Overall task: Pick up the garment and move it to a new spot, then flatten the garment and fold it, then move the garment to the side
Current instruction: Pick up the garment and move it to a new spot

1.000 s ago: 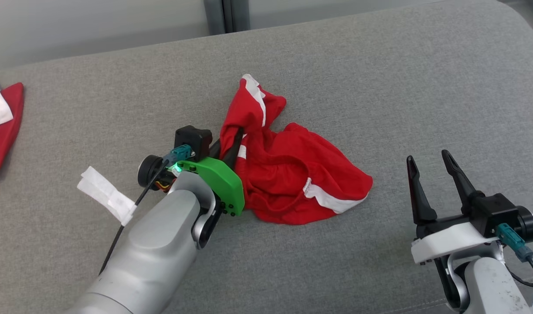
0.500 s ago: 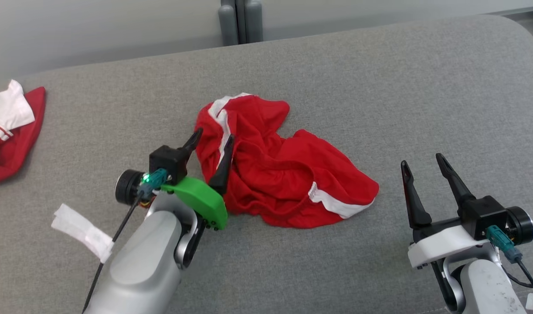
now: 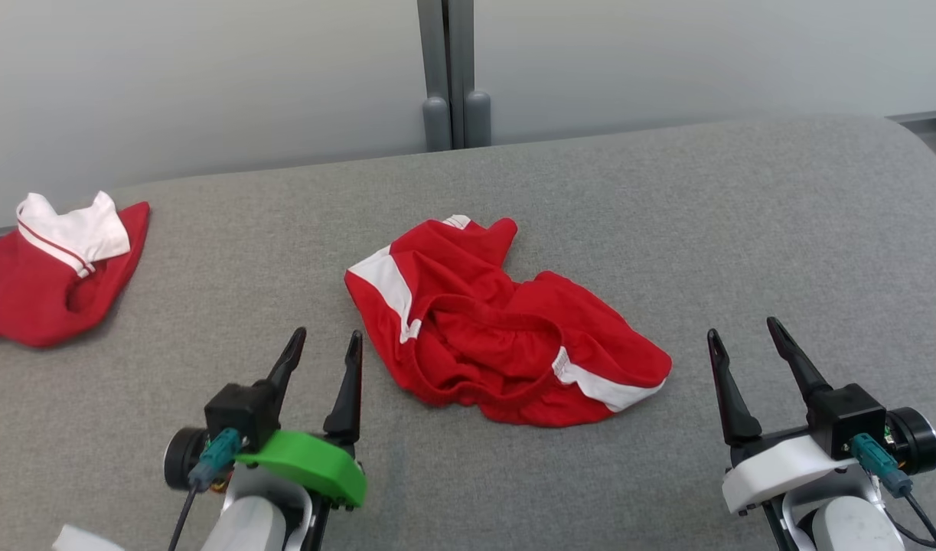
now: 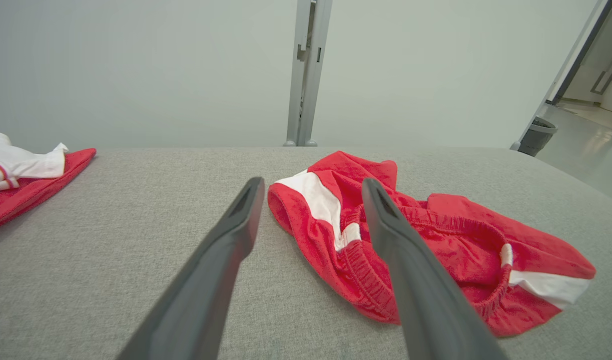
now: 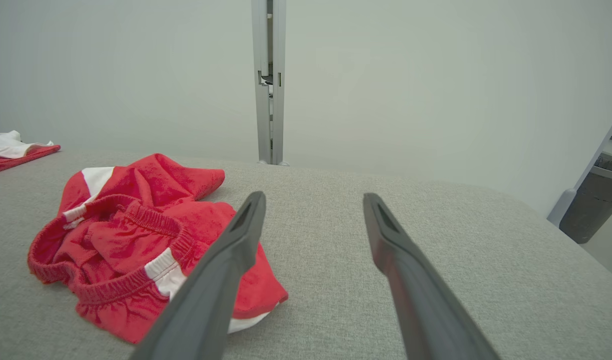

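Left gripper [image 3: 327, 334] sits nearest, low and to the left of the grey post [image 3: 448, 76] that stands behind the work, its two dark fingers spread wide with nothing between them. A second ago those fingers were pinched on a fold of the garment. They have since parted, let the cloth drop and drawn back toward the robot, clear of it. Right gripper [image 3: 742, 327], equally near and well to the right of the post, is just as wide open and just as empty, and has not stirred in that time. The wider shift in the head view is the camera tipping up, not the things moving.

Farther on, the garment [image 3: 506, 344], red shorts with white side panels and an elastic waistband, lies loose on the grey padded surface [image 3: 666, 214]. It is almost straight in front of the post, a little to its right, and neither gripper touches it. It is a crumpled heap, waistband gaping upward, one leg bunched toward the post. Farthest, well to the left of the post by the back edge, lies a second red and white garment [image 3: 47, 298].

Judging by the release, the move to a new spot looks finished and flattening comes next, with both arms free to take opposite edges and pull the creases out
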Controlling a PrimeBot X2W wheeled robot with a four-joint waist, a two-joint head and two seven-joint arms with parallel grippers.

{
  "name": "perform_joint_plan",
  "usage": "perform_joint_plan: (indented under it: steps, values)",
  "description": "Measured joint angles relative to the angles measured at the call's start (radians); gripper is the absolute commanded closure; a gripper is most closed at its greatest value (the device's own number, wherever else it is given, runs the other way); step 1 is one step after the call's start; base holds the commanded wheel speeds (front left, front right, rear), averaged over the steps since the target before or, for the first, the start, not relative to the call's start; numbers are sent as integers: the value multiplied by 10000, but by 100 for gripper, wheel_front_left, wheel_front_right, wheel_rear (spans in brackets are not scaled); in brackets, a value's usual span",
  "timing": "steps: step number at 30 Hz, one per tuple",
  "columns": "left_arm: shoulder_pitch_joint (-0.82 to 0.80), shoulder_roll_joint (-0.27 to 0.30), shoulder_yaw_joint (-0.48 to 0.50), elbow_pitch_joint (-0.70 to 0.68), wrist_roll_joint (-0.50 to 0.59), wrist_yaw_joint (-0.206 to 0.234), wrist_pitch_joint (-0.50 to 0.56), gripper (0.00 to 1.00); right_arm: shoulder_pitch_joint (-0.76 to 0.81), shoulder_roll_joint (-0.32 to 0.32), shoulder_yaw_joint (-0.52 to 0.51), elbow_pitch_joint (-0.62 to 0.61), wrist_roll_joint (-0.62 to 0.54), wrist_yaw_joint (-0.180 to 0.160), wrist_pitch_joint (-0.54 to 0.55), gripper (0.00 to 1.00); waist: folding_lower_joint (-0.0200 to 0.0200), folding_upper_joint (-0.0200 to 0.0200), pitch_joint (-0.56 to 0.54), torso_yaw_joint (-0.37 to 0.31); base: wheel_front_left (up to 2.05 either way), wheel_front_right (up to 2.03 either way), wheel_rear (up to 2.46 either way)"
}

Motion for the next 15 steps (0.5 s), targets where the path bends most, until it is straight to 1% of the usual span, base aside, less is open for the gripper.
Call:
perform_joint_plan:
  steps: [7, 11, 15]
  values:
    - [1500, -349, 968, -941, 305, -48, -2, 0, 431, 0, 58, 12, 184, 0, 0, 0, 0, 0, -517, 226, 0, 0, 0]
    - [2104, -445, 1126, -1225, 566, -119, -2, 0, 697, 0, 79, 86, 408, 0, 0, 0, 0, 0, -730, 316, 0, 0, 0]
    - [2509, -470, 1367, -1356, 573, -155, 0, 0, 867, 0, 167, 178, 654, 0, 0, 0, 0, 0, -853, 349, 0, 0, 0]
